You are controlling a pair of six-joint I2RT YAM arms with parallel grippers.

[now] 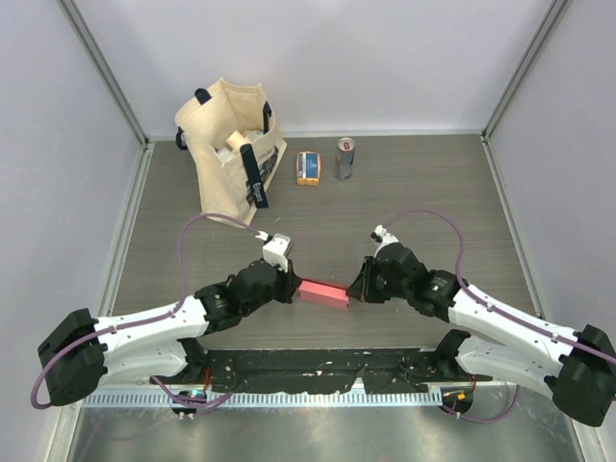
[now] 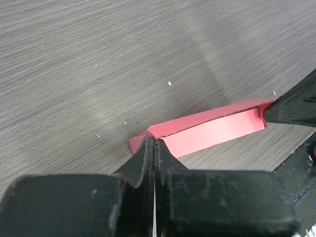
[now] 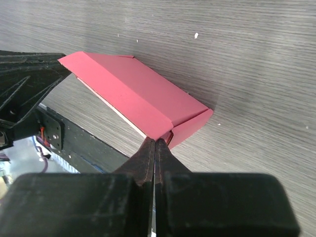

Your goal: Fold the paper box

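Observation:
The pinkish-red paper box lies as a low flattened block near the table's front middle, stretched between both grippers. My left gripper is shut on its left end; in the left wrist view the closed gripper pinches the card where a small flap sticks out, and the paper box runs off to the right. My right gripper is shut on the right end. In the right wrist view the gripper bites the near corner of the paper box, whose folded top panel faces up.
A beige tote bag stands at the back left. An orange-and-blue packet and a small can sit beside it. The black base rail runs along the near edge, and walls close both sides.

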